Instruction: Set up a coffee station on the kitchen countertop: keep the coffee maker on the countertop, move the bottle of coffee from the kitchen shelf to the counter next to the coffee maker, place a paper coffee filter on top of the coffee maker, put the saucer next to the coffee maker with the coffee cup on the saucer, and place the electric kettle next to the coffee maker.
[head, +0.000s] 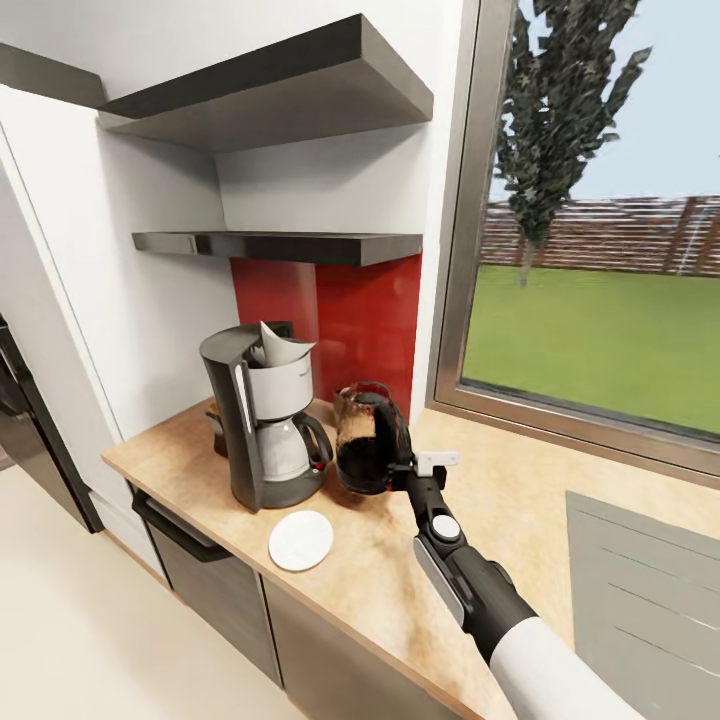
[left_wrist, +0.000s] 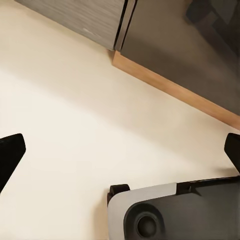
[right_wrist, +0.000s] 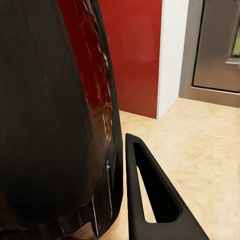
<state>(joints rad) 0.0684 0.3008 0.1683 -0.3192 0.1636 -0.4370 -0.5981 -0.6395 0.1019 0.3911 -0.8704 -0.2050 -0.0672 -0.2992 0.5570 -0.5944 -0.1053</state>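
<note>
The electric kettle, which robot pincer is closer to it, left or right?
The right. The right pincer is at the electric kettle, its finger beside the glass wall. The left pincer hangs open over the pale floor, with no kettle near it.

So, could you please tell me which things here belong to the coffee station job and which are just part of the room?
Part of the job:
coffee maker
paper coffee filter on top of it
electric kettle, at the right gripper
saucer
kitchen countertop
kitchen shelf

Just there:
window
red backsplash
</note>
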